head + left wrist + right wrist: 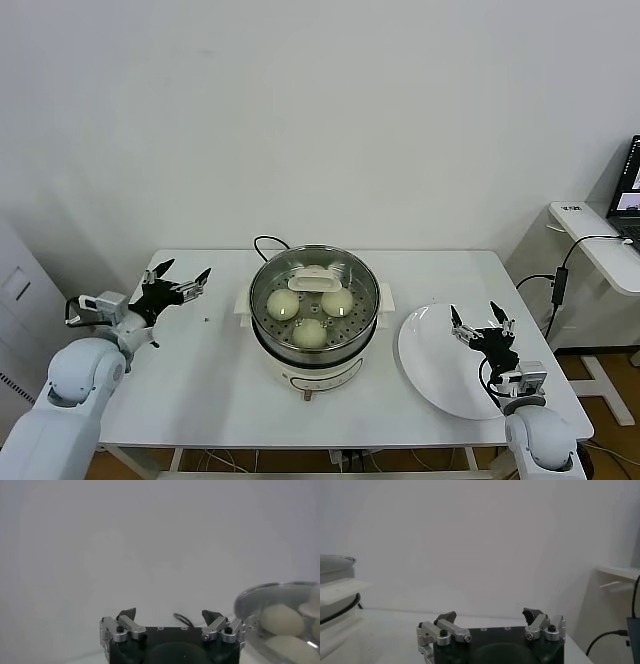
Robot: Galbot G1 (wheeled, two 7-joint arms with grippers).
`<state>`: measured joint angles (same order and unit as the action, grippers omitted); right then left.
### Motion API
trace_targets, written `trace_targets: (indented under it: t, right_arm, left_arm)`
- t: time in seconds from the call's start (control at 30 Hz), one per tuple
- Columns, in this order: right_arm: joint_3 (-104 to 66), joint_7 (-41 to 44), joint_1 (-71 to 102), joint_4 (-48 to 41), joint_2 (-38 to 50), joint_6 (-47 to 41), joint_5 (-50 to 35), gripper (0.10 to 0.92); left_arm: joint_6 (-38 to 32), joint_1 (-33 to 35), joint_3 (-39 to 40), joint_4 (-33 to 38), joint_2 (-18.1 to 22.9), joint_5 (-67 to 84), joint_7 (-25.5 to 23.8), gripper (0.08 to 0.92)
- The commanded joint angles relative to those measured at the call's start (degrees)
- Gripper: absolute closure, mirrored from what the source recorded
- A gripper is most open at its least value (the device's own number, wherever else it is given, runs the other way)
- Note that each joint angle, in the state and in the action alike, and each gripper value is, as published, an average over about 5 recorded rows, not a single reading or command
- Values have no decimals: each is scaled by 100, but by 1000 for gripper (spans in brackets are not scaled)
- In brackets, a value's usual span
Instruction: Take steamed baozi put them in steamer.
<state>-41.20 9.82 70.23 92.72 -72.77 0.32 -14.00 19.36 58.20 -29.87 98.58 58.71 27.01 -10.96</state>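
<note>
The steamer (312,358) stands mid-table with a glass lid (311,284) resting on it. Through the glass I see three pale baozi (283,303) on the perforated tray, and another pale shape sits partly behind the lid's cream handle. My left gripper (185,270) hovers open and empty to the steamer's left, above the table. In the left wrist view, the left gripper (170,613) holds nothing, with the lidded steamer (260,597) and baozi (280,620) off to one side. My right gripper (475,312) is open and empty over the plate; the right wrist view also shows that gripper (490,614) open and empty.
A flat white plate (430,365) with nothing on it lies right of the steamer. The steamer's black cord (265,243) loops behind it toward the wall. A side table (600,250) with a laptop and hanging cables stands beyond the table's right edge.
</note>
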Motion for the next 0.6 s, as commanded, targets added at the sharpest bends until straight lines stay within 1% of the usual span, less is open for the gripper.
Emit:
trace_targets:
  t: [0.03,0.2,0.3,0.6]
  right_arm:
    - [25,-127,43,28,-46,-24,43,203]
    - [14,-122,51,28,-64,-42,109,203]
    - [-12,-52,95,45,-89,-89,239,203]
    - [-3,-84,134,53,-152,-171,297,203]
  left_arm:
    - [-703,175,-128,-794,212,248,127,177]
    - [-844,254,-73,-944,368,-287,155,177]
    - [-807,379,-47,-869,421,-369,182,177]
    - [-722,576,-64,-755,438,-423,171,177]
